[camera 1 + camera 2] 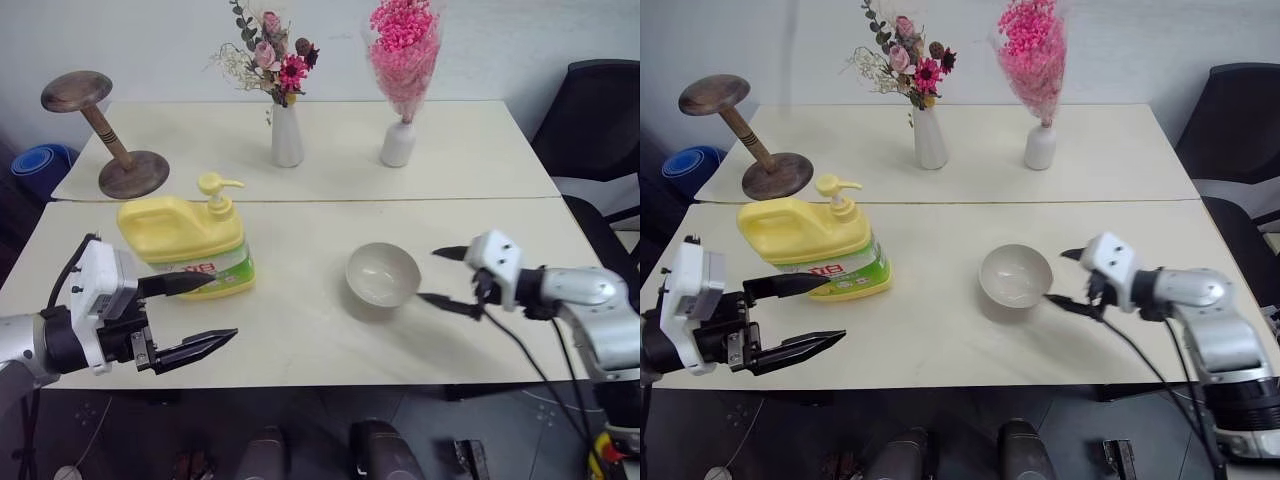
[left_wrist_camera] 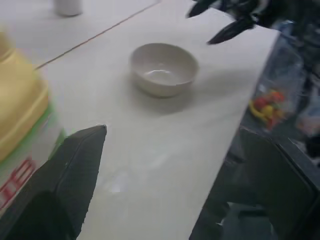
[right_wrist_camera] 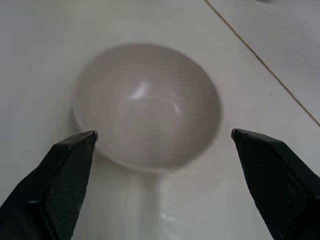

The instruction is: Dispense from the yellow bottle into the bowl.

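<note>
Now left gripper (image 1: 203,312) hovers at front-left table edge, fingers spread wide, holding nothing, upper finger tip just in front of yellow bottle (image 1: 185,243). Yellow bottle stands upright on cream table (image 1: 300,340), pump nozzle pointing right. Bowl (image 1: 383,273) sits near table middle, well apart from bottle. Right gripper (image 1: 441,277) just beside bowl's right side, jaws wide, empty.

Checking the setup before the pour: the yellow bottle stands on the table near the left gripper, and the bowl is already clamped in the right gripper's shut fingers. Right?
Not quite: the right gripper is open, and the bowl sits free on the table ahead of it, as the right wrist view shows. The yellow bottle does stand near the left gripper.
</note>
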`<state>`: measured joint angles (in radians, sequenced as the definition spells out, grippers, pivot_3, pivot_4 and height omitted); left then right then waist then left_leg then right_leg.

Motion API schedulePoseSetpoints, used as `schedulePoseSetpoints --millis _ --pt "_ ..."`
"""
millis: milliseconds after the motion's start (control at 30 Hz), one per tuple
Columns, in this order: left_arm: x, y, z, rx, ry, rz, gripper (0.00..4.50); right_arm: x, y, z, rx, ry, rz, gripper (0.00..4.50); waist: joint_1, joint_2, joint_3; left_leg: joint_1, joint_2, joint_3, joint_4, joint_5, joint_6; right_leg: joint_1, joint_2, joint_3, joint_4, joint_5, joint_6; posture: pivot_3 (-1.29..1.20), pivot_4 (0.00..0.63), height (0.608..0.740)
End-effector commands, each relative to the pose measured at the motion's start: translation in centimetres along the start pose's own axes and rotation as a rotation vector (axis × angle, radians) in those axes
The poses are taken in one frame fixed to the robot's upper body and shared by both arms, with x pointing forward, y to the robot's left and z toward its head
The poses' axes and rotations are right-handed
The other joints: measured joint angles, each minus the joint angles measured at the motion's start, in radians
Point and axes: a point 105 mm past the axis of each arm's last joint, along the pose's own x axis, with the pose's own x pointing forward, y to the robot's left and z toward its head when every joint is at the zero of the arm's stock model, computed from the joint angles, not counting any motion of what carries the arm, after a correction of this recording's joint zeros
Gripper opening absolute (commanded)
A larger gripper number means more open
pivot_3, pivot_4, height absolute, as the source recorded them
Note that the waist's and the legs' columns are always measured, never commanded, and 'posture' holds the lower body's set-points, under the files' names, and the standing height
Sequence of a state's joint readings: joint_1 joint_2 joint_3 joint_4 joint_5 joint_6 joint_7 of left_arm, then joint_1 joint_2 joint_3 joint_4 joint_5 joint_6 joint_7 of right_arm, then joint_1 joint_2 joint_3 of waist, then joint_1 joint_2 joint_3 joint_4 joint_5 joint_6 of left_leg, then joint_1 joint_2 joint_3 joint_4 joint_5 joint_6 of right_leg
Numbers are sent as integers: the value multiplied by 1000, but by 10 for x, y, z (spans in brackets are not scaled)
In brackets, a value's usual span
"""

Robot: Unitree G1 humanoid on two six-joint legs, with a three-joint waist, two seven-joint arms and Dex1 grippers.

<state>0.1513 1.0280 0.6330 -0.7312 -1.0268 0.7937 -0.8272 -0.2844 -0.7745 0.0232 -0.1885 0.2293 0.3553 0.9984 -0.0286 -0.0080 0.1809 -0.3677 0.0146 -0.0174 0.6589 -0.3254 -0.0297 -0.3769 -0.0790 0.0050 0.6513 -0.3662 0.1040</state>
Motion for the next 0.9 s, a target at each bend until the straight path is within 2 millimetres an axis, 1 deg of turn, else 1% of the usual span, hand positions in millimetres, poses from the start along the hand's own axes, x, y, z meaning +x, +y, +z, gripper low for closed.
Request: schedulePoseSetpoints --millis 33,100,167,267,333,533,633,867,900 --pt "3 -6 4 4 12 -68 4500 18 23 14 -89 -14 54 4476 0 0 0 0 0 0 0 0 0 0 0 0 -1 0 0 0 150 740" --pt "2 -3 4 0 14 -66 4500 29 31 13 -128 -5 77 4476 0 0 0 0 0 0 -1 0 0 0 0 0 -1 0 0 0 150 740" --pt "1 0 2 5 28 -58 4500 37 34 12 -157 1 86 4476 0 0 0 -1 -1 0 -1 0 0 0 0 0 -2 0 0 0 150 740" --pt "-1 2 -1 24 53 -48 4500 47 36 7 -189 22 101 3893 0 0 0 -1 -1 0 0 0 0 0 0 0 -2 0 0 0 150 740" --pt "-1 2 1 29 43 -46 4500 53 33 2 -192 43 90 3245 0 0 0 0 -1 0 0 0 0 0 0 0 -2 0 0 0 150 740" --pt "1 4 4 55 38 -34 4500 66 28 -2 -231 76 61 3245 0 0 0 -1 -1 0 0 0 0 -1 0 0 -1 0 0 0 150 740" --pt "1 4 3 62 42 -29 4500 69 28 -2 -226 75 67 2689 0 0 0 -1 -1 0 0 0 0 -1 0 0 -1 0 0 0 150 740" --pt "0 7 3 73 37 -7 4500 70 29 0 -235 63 93 167 0 0 0 -1 -1 0 0 0 0 -1 0 0 -1 0 0 0 150 740" --pt "0 7 3 74 37 -6 4500 70 29 1 -236 62 97 45 0 0 0 -1 -1 0 0 0 0 -1 0 0 -1 0 0 0 150 740"
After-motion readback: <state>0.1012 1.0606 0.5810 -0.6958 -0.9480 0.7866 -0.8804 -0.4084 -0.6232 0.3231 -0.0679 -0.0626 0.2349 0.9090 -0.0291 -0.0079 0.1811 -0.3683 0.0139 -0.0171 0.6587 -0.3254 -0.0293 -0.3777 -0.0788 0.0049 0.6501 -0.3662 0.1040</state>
